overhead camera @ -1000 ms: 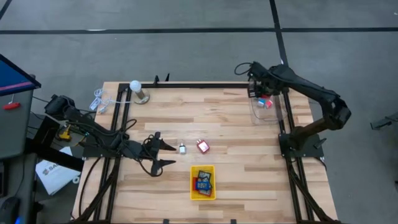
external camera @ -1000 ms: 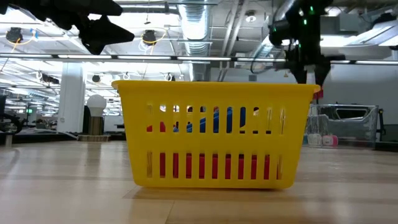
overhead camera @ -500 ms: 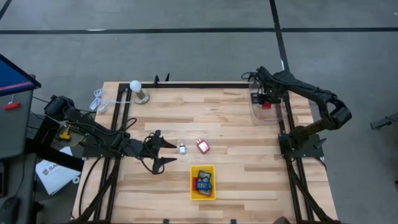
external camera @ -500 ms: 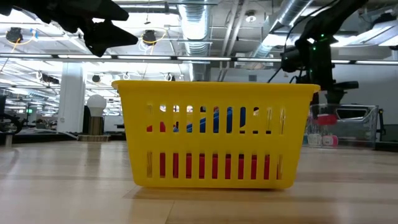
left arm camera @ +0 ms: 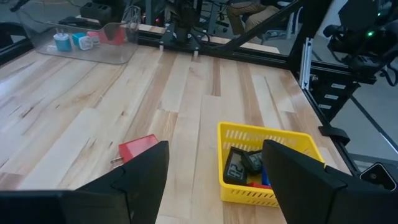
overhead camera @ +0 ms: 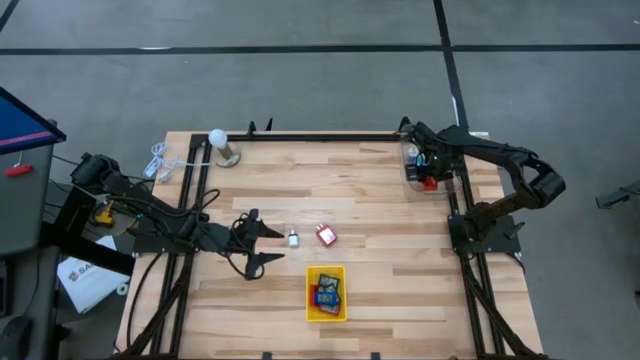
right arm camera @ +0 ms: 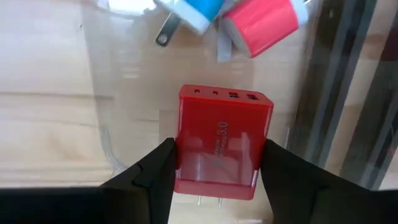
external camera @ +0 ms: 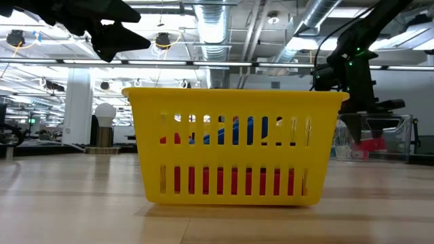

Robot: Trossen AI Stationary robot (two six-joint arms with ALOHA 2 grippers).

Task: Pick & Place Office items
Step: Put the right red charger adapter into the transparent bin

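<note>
Though half-open, right end effector (right arm camera: 214, 171) gripping red charger (right arm camera: 222, 148)

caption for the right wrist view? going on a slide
Right claw closed on a red USB charger inside the clear bin, with blue and pink plug adapters lying beyond it.

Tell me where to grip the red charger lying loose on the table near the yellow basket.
Grip the red charger across its two long flat sides, coming straight down from above. It lies flat with its metal prongs sticking out one end, so keep the left gripper's fingers off that end.
</note>
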